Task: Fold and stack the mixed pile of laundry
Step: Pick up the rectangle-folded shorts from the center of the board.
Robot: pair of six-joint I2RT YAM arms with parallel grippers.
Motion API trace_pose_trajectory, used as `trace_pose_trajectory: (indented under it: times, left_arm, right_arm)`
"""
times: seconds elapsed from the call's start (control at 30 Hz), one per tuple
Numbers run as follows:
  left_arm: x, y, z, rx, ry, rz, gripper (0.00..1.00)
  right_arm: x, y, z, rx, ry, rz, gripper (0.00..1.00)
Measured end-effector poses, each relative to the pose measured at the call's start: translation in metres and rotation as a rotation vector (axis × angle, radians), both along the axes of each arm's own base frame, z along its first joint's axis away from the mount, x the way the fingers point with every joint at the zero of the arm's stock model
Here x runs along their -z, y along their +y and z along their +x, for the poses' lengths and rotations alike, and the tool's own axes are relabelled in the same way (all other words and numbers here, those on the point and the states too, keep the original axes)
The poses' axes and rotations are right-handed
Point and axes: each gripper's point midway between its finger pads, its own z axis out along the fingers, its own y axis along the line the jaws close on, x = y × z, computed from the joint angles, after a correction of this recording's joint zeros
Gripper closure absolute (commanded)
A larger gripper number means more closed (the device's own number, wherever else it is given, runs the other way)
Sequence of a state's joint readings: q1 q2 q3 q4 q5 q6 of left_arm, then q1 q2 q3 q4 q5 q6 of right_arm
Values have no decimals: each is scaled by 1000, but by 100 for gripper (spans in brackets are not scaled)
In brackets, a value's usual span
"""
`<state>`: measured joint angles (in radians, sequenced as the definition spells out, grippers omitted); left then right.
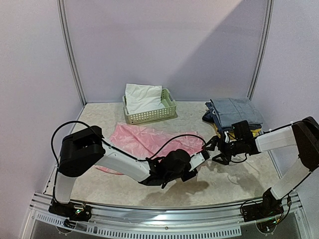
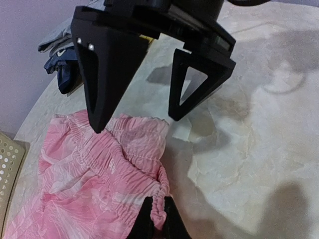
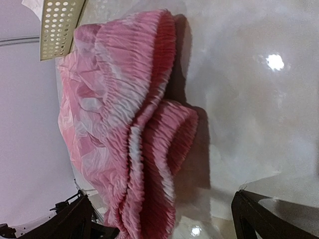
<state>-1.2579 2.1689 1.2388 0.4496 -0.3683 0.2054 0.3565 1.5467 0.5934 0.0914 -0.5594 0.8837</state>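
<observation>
The thin pink piece [image 1: 144,138] lies spread on the table in the top view, its gathered waistband [image 2: 127,149] pointing right. My left gripper [image 2: 157,219] is shut on a bunched fold of that waistband at its right edge [image 1: 200,156]. My right gripper [image 1: 211,151] faces it from the right and stands open. In the left wrist view its two black fingers [image 2: 104,79] hang just above the waistband. In the right wrist view the raised waistband [image 3: 159,149] sits between the spread jaws of the right gripper [image 3: 162,199], untouched. The larger white piece [image 1: 142,97] rests in the basket.
A pale green lattice basket [image 1: 149,116] stands at the back centre, also seen in the wrist views [image 2: 7,159] [image 3: 60,25]. Folded grey-blue and yellow clothes [image 1: 234,112] are stacked at the back right [image 2: 62,59]. Bare marbled tabletop [image 1: 234,179] lies to the right of the pink piece.
</observation>
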Motion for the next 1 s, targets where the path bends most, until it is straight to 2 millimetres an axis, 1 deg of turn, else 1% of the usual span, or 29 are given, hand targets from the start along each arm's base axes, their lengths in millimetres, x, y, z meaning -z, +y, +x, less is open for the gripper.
trace_pose_trajectory:
  times: [0.2, 0.27, 0.33, 0.43, 0.53, 0.67, 0.77, 0.8, 0.87, 0.93, 0.97, 1.0]
  left_arm:
    - [0, 0, -1, 4, 2, -6, 100]
    - [0, 0, -1, 5, 4, -9, 100]
    - [0, -1, -2, 5, 8, -13, 100]
    - [0, -1, -3, 8, 15, -18, 100]
    - [0, -2, -4, 13, 19, -22, 100]
    - [-1, -3, -5, 13, 23, -25, 100]
    - [-1, -3, -5, 14, 25, -27, 100]
    - [0, -3, -5, 15, 27, -26, 95]
    - [0, -4, -6, 16, 37, -25, 78]
    - [0, -7, -9, 25, 57, -28, 62]
    - [0, -8, -11, 36, 62, -27, 56]
    - [-1, -10, -13, 45, 79, -34, 52]
  right_arm:
    - [-1, 21, 13, -20, -18, 75, 2]
    - [0, 26, 18, -25, -26, 97, 7]
    - [0, 33, 21, -34, -30, 124, 14]
    - [4, 40, 24, -43, -24, 151, 27]
    - [8, 43, 24, -43, -9, 163, 44]
    - [14, 43, 22, -38, 15, 159, 73]
    - [17, 43, 21, -40, 24, 155, 91]
    - [17, 43, 21, -41, 24, 154, 94]
    - [17, 43, 20, -49, 25, 151, 99]
    - [18, 43, 20, -57, 28, 140, 100]
    - [18, 43, 20, -61, 27, 135, 100]
    - [19, 43, 20, -65, 30, 124, 100]
